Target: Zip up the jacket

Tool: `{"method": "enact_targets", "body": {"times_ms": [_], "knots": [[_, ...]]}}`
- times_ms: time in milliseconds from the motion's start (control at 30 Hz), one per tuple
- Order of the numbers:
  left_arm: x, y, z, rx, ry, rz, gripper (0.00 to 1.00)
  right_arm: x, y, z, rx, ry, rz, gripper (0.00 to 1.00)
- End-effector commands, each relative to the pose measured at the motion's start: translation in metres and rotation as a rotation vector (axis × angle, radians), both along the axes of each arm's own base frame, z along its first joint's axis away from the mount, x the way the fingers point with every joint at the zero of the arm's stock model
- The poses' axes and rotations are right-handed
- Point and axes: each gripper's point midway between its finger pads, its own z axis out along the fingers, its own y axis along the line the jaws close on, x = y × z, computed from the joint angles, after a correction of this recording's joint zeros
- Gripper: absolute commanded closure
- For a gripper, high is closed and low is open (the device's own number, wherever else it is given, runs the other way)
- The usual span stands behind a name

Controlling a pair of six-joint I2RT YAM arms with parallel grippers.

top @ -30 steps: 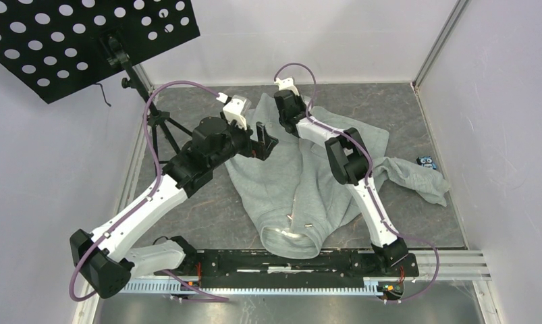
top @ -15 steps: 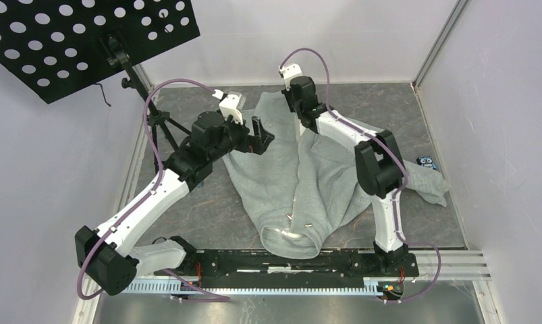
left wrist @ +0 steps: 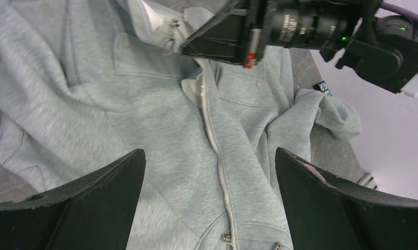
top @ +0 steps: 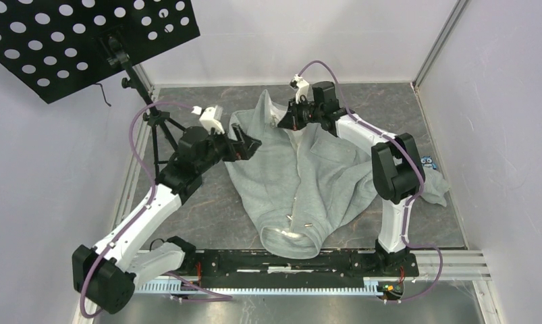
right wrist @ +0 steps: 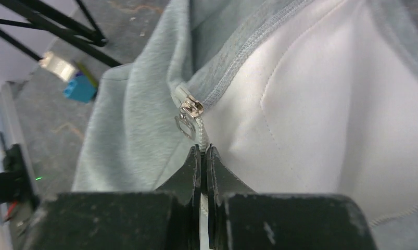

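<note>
The light grey jacket [top: 302,182] lies on the table, its front up. Its pale zipper is open down the middle; the metal slider [right wrist: 191,109] sits on one front edge, at the lifted, white-lined hem. My right gripper [right wrist: 202,149] is shut on the zipper strip just below the slider. It also shows in the top view [top: 283,121] and in the left wrist view [left wrist: 188,49]. My left gripper [left wrist: 209,153] is open and empty. It hovers over the jacket's left side [top: 250,145], apart from the cloth.
A black perforated music stand [top: 86,40] on a tripod [top: 161,128] stands at the back left, close to my left arm. A small blue object [top: 426,162] lies by the jacket's right sleeve [top: 416,179]. Walls close in the table on three sides.
My right arm has swung its elbow to the right and turned the wrist to point left at the hem. My left gripper has drawn back to the left. The jacket's hem is now lifted into a peak.
</note>
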Motion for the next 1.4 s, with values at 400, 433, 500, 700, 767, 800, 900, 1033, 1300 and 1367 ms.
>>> {"method": "enact_targets", "body": {"times_ms": [400, 433, 500, 700, 767, 800, 900, 1033, 1300, 1367], "knots": [[0.027, -0.004, 0.036, -0.384, 0.033, -0.296, 0.01, -0.062, 0.019, 0.053, 0.202, 0.136, 0.215, 1.00], [0.032, -0.003, 0.036, -0.368, 0.028, -0.287, 0.03, -0.064, 0.019, 0.053, 0.202, 0.138, 0.221, 1.00], [0.044, -0.002, 0.032, -0.352, 0.035, -0.253, 0.07, -0.067, 0.018, 0.053, 0.200, 0.134, 0.227, 1.00], [0.073, -0.007, 0.020, -0.269, 0.028, -0.266, 0.04, -0.067, 0.020, 0.055, 0.226, 0.127, 0.235, 1.00], [0.078, -0.012, 0.014, -0.248, 0.023, -0.294, 0.03, -0.067, 0.021, 0.058, 0.244, 0.133, 0.240, 1.00], [0.082, -0.014, 0.009, -0.239, 0.019, -0.299, 0.03, -0.068, 0.022, 0.058, 0.247, 0.134, 0.241, 1.00], [0.093, -0.019, -0.001, -0.228, 0.037, -0.326, 0.07, -0.066, 0.022, 0.063, 0.251, 0.122, 0.242, 1.00], [0.105, -0.025, -0.015, -0.252, 0.095, -0.339, 0.14, -0.066, 0.022, 0.065, 0.256, 0.120, 0.242, 1.00], [0.107, -0.029, -0.037, -0.249, 0.130, -0.349, 0.23, -0.065, 0.020, 0.060, 0.264, 0.134, 0.237, 1.00], [0.108, -0.028, -0.041, -0.244, 0.136, -0.345, 0.26, -0.065, 0.020, 0.062, 0.274, 0.132, 0.240, 1.00]]}}
